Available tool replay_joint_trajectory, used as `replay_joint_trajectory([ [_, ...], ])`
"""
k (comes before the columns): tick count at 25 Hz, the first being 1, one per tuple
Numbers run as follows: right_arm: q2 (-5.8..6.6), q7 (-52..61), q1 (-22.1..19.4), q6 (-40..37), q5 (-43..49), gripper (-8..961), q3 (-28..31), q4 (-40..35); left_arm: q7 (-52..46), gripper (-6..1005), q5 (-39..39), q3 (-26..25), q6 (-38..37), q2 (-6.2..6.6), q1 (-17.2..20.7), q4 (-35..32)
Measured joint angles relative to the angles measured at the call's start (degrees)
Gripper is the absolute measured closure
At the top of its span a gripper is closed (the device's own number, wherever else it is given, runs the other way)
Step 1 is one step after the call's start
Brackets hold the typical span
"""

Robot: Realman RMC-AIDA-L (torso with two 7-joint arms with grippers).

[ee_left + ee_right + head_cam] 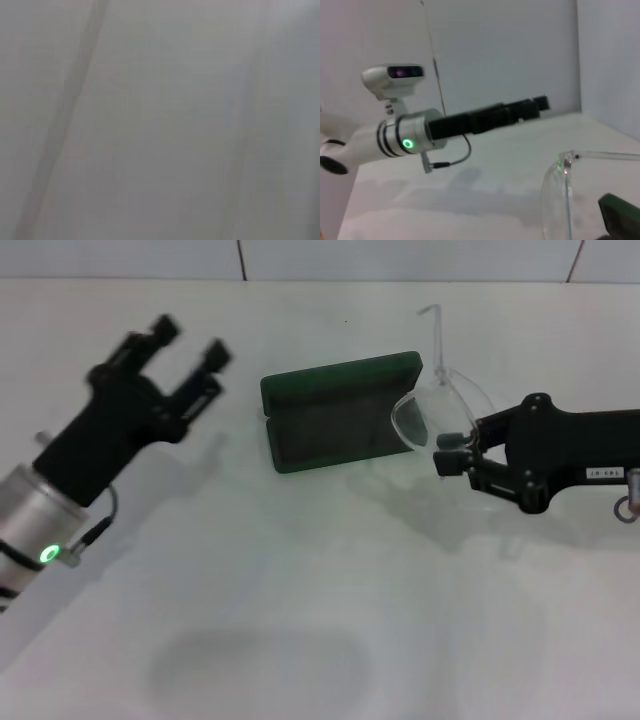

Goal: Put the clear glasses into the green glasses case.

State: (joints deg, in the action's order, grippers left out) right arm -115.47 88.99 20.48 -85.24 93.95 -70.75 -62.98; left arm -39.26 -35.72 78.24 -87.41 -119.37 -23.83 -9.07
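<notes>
Clear, colourless plastic glasses with a wraparound lens were held up by the right gripper, its black fingers clamped on the lens's lower edge, just off the right end of the dark green rectangular hard case. One lens end overlapped the case's right edge in the head view; one thin clear arm stood upright above the lens, its hooked tip toward the white worktop's far edge. The other arm of the glasses was hard to pick out against the white surface. The case lay open near the far edge, around the middle, its dark lining showing; any lettering on it could not be made out.

On the far left side, the left gripper hovered above the worktop, well apart from the case, its black fingers spread. The left wrist view gave only a blurred grey field. The right wrist view caught the lens edge-on, a cut-off corner of the case, and the left arm across the worktop.
</notes>
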Motion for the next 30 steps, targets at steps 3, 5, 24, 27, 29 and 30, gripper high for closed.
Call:
replay_joint_trajectory([
  [3,0.02,-4.3,1.4,-2.2,-0.3,828,-0.5,3.1,-3.6,286,-5.6,1.5,0.0,0.84,-1.0,-4.1],
  [5,-0.12,-6.5,2.4,-3.9,-0.3,828,-1.0,4.8,-6.5,286,-10.2,1.7,-0.1,1.38,-2.3,-6.7],
  [24,-0.62,-30.5,2.1,-4.3,-3.8,828,-5.6,9.5,-30.7,286,-28.6,1.4,-5.2,4.66,-11.5,-12.2],
  [27,-0.63,-34.0,1.7,-4.7,-5.3,828,-5.7,9.7,-31.4,286,-29.2,1.4,-5.2,4.68,-11.8,-12.2],
  [29,-0.63,-35.9,1.4,-4.9,-6.2,829,-5.9,9.9,-31.8,286,-29.2,1.5,-5.2,4.68,-11.9,-12.2],
  [30,-0.62,-37.3,1.3,-4.9,-6.9,829,-6.2,10.2,-32.1,286,-29.3,1.5,-5.2,4.69,-11.9,-12.2],
])
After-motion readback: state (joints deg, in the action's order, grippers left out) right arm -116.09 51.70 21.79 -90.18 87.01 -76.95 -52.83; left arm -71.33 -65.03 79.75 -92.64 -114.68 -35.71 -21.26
